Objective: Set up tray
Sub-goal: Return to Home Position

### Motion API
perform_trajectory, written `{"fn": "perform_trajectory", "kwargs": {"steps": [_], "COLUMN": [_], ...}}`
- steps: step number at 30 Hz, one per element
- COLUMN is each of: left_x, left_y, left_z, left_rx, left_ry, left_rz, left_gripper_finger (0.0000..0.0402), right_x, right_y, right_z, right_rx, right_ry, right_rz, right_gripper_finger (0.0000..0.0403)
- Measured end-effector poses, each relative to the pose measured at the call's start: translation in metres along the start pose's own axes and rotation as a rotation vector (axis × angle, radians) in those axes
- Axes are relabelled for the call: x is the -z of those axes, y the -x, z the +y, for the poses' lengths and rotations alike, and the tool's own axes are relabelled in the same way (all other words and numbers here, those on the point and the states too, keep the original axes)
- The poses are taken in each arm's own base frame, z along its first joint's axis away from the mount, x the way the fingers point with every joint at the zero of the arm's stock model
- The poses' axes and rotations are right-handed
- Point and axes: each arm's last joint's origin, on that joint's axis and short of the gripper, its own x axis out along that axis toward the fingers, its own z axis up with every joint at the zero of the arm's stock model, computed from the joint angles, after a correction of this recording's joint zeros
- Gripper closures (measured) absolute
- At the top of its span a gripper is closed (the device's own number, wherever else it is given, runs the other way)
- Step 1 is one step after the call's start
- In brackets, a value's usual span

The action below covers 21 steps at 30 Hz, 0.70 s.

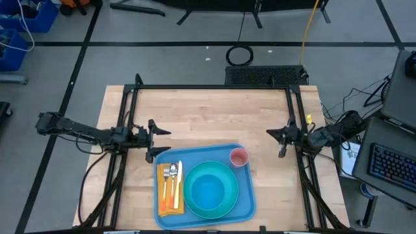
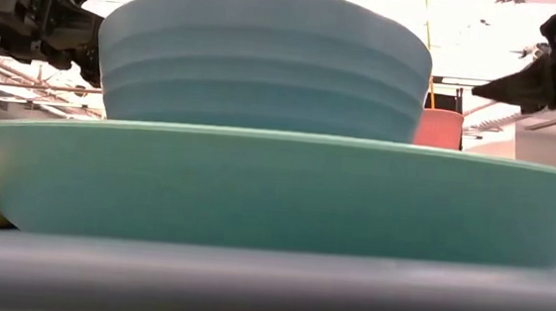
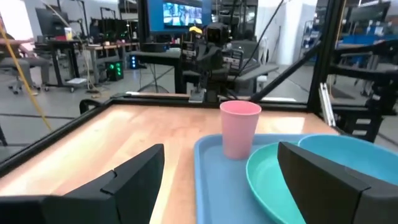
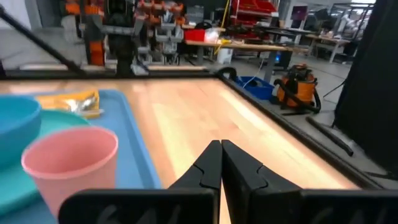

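Left jaws spread, right jaws pressed together — only high view shows whole tray [image 1: 247, 190]; low view — plate [image 2: 275, 190], bowl [image 2: 266, 60].

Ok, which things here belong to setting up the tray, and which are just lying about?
Job: tray, green plate, blue bowl, yellow napkin, cutlery, pink cup, left claw and right claw at the table's sides.
Lying about: cable coil, black mat, keyboard, blue bins.

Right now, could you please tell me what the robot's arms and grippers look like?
Both arms are slim, black and jointed. The left arm ends in the left gripper, with two broad, wedge-shaped matte black fingers; the right arm ends in the right gripper, whose fingers taper to points. Black cables trail from each.
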Motion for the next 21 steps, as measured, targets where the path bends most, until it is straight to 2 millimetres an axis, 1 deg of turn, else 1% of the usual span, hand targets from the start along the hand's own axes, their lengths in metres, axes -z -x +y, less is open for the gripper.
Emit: {"fn": "perform_trajectory", "kwargs": {"steps": [5, 7, 11, 14, 18, 21], "left_x": [0.001, 0.003, 0.006, 0.009, 0.014, 0.013], "left_y": [0.000, 0.000, 0.000, 0.000, 0.001, 0.001], "left_z": [0.000, 0.001, 0.002, 0.003, 0.004, 0.003], "left_rx": [-0.003, -0.018, -0.057, -0.078, -0.081, -0.084], "left_ry": [-0.084, -0.117, -0.143, -0.207, -0.229, -0.186], "left_rz": [0.014, 0.034, 0.060, 0.101, 0.155, 0.142], "left_gripper_finger": [0.0091, 0.0092, 0.0092, 0.0090, 0.0083, 0.0080], "right_x": [0.018, 0.027, 0.023, 0.023, 0.023, 0.022], "right_y": [-0.005, -0.007, -0.008, -0.008, -0.008, -0.008], "right_z": [0.005, 0.006, 0.006, 0.004, 0.000, 0.000], "right_rx": [0.001, 0.008, 0.017, 0.071, 0.193, 0.191], "right_ry": [0.039, 0.080, 0.114, 0.123, 0.020, -0.041], "right_rz": [0.028, 0.047, 0.022, 0.018, 0.015, -0.003], "right_gripper_finger": [0.0403, 0.0403, 0.0403, 0.0403, 0.0403, 0.0403]}}
